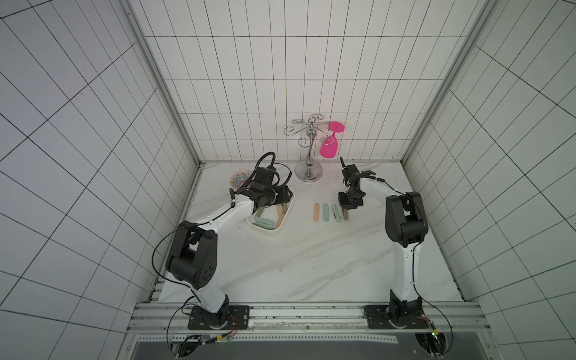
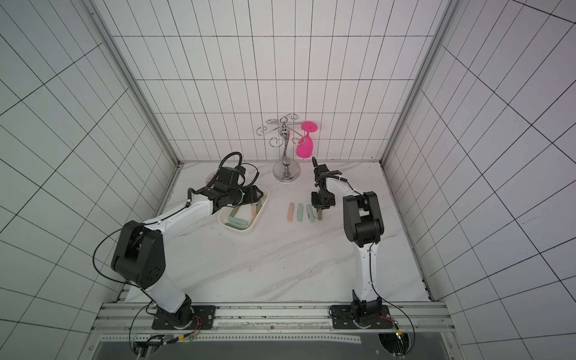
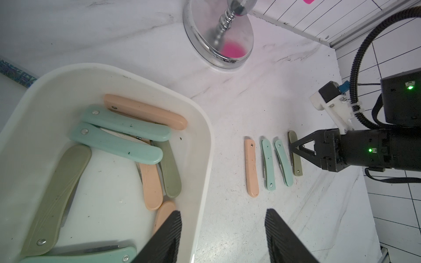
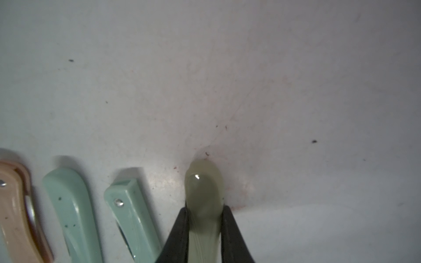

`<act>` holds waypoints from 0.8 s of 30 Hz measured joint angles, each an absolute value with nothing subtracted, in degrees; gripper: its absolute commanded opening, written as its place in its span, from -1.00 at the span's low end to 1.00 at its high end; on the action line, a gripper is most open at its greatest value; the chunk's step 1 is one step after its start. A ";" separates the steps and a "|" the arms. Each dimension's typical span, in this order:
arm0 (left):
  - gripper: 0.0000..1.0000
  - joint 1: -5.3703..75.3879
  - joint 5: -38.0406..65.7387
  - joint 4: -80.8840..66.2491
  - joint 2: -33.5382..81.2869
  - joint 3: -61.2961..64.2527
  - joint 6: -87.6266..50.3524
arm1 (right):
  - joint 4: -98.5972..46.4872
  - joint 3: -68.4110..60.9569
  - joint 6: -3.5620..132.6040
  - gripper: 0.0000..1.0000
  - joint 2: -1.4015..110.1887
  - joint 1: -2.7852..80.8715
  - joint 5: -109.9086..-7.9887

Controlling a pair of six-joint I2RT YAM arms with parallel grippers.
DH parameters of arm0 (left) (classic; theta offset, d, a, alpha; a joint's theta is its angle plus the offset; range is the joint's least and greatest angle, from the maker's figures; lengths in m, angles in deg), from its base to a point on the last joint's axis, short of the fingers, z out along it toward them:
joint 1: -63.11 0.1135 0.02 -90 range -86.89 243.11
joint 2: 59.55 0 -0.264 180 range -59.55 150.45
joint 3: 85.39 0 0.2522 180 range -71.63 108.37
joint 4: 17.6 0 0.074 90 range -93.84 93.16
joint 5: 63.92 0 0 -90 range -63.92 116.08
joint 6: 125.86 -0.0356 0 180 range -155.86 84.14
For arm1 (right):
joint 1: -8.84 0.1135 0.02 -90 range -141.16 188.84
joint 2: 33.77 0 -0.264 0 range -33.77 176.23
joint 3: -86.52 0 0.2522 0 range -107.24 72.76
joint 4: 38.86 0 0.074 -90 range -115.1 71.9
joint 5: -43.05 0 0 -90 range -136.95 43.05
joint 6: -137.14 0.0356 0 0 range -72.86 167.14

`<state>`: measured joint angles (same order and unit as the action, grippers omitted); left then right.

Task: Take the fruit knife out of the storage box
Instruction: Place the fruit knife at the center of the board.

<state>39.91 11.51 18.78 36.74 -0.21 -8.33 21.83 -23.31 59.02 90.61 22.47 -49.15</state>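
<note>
A shallow white plastic storage box (image 3: 201, 159) with rounded corners lies in the back half of the white marbled surface (image 1: 311, 265), toward its left edge. The box holds a loose heap of folded fruit knives (image 3: 123, 143) with mint, peach and olive handles. The left gripper (image 3: 223, 213) hangs over the box's back end. Its jaws are wide apart and hold nothing, one finger above the box's inside and the other above bare surface beyond its wall. Right of the box, well apart from it, a row lies on the surface: a peach folded knife (image 1: 316, 212) and two mint folded knives (image 1: 326, 212). At the row's right end, the right gripper (image 4: 204, 210) has its jaws closed against both sides of an olive-green folded fruit knife (image 4: 202, 182). That knife lies on the surface.
</note>
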 measured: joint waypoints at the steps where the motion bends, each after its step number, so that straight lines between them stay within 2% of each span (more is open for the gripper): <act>1: 0.23 39.93 11.51 18.82 36.74 -0.23 -8.37 | 21.86 -23.31 58.64 -0.63 90.61 22.53 -48.95; 7: 0.23 39.95 11.64 19.30 36.74 -0.51 -8.50 | 22.10 -23.31 57.29 -0.56 90.56 22.86 -47.90; 14: 0.23 39.97 13.50 20.44 36.74 -0.60 -8.50 | 23.10 -23.22 57.11 -0.18 90.58 22.86 -48.40; 24: 0.23 40.06 16.60 22.01 37.37 -0.60 -7.74 | 24.00 -23.22 58.08 0.01 90.34 22.86 -49.67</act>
